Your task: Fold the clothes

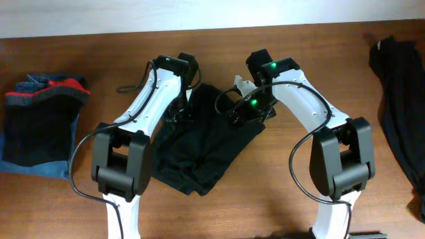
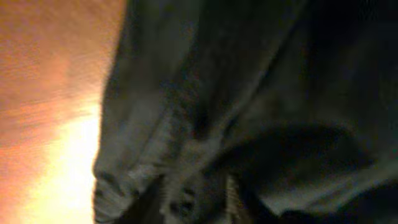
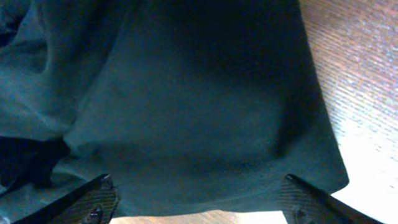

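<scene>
A black garment (image 1: 206,149) lies crumpled in the middle of the brown table (image 1: 312,46). My left gripper (image 1: 180,113) is low on the garment's upper left edge. In the blurred left wrist view the dark cloth (image 2: 249,93) bunches together at the jaws (image 2: 205,199), which are partly open. My right gripper (image 1: 247,113) is over the garment's upper right part. In the right wrist view its fingers (image 3: 198,180) are wide open and straddle the cloth's (image 3: 186,93) edge, with bare wood below it.
A folded stack of blue, dark and red clothes (image 1: 40,119) sits at the left edge. Another dark garment (image 1: 398,99) lies stretched along the right edge. A black cable (image 1: 129,86) loops on the table by the left arm.
</scene>
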### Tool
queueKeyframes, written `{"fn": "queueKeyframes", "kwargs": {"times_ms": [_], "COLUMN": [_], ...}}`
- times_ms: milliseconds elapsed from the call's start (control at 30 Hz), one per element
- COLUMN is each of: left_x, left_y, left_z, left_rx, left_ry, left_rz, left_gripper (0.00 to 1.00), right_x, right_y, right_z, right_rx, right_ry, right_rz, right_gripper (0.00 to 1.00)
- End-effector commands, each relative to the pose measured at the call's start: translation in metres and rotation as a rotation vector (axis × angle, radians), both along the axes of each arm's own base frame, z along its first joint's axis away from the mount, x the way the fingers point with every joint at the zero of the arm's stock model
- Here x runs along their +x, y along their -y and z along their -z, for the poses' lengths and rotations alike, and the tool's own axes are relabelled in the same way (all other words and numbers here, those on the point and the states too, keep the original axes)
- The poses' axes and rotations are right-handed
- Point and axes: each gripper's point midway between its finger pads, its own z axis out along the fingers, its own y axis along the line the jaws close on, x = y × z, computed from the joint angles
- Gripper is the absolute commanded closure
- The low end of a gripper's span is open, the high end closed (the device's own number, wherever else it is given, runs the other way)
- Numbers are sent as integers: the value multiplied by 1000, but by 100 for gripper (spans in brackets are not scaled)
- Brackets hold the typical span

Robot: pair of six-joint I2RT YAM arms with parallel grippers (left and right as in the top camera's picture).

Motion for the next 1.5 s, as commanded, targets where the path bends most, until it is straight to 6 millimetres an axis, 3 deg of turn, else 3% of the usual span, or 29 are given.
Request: {"fn": "queueKeyframes", "kwargs": {"times_ms": [0,167,267,300,433,600,700,833,1000,1467], "left_x": [22,52,62,65,66,61,56,31,1,-3], "left_y": [-20,-44,-32,-28,-27,-12,-10,11,35,42], "left_z": [1,3,2,1,5,15,32,53,33,23], "left_rx": [46,-23,-194,-253,-279,-376,-391,-549,-782,-868], "left_ry": [62,137,149,156,152,116,72,-58,-138,-135], "left_rz": [59,-29,22,40,90,180,206,246,366,386], "left_gripper": [60,52,47,41,25,17,15,14,15,15], "right_x": [-2,-7,-7,-7,-11,-9,-9,-10,-8,-11], "right_y": [1,2,2,2,1,1,1,1,0,-2], "right_z": [2,3,3,2,2,2,2,2,2,12], "right_rx": [-12,-19,-18,-19,-16,-14,-14,-16,-13,-21], "right_ry": [-8,-27,-26,-30,-44,-37,-37,-42,-33,-55], "right_rz": [-10,-11,-11,-10,-7,-7,-7,-7,-7,-16], "right_gripper": [11,12,12,12,12,12,12,11,11,11]}}
